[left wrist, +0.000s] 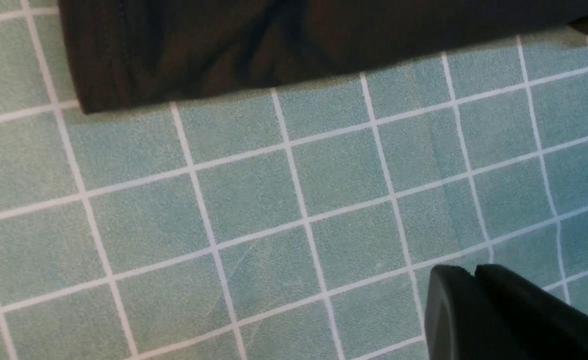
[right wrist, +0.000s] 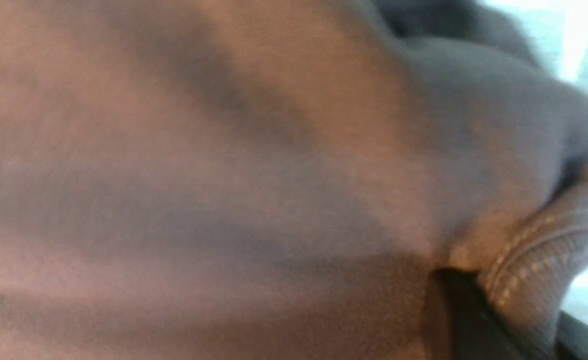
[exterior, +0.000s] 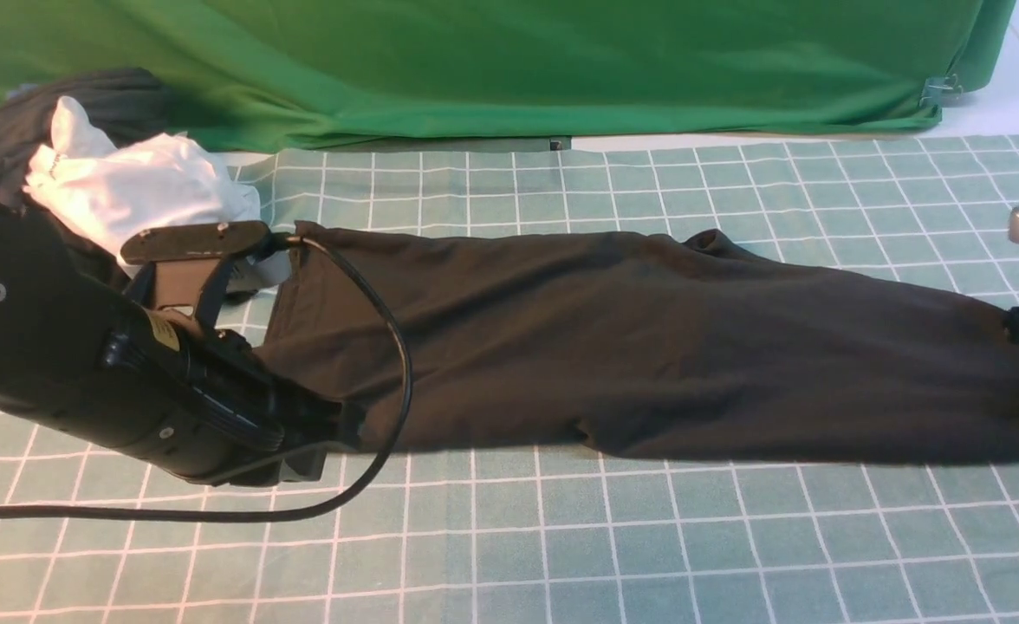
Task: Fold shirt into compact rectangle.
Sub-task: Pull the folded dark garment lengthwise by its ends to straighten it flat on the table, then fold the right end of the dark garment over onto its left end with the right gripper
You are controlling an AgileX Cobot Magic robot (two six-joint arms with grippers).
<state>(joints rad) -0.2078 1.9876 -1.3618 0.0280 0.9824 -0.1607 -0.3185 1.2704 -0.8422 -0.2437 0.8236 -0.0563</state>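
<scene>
Black shirt (exterior: 648,347), a long band across checked mat (exterior: 561,537)

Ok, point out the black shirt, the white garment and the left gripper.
black shirt (exterior: 648,347), front view, middle of its body.
white garment (exterior: 128,186), front view, its crumpled top.
left gripper (left wrist: 474,272), left wrist view, between shut fingertips.

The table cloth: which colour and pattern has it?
Pale green table cloth with white grid lines; best in left wrist view.

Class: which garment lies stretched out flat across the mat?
The black shirt; the white garment and the dark grey one are bunched in a heap at the far left.
</scene>
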